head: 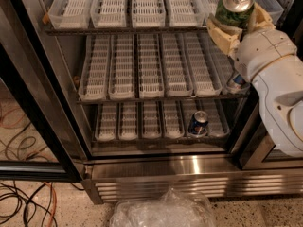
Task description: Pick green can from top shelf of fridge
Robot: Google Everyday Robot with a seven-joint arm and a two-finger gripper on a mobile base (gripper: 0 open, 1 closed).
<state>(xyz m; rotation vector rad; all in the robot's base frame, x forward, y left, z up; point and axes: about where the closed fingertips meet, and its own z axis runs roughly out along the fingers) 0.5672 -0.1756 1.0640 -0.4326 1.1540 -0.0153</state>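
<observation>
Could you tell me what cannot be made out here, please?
In the camera view:
green can: lower body hidden by the tool gripping it, top right.
middle-rack can: mostly behind the white arm.
top shelf: back cut off by the upper edge.
blue can: label too small.
</observation>
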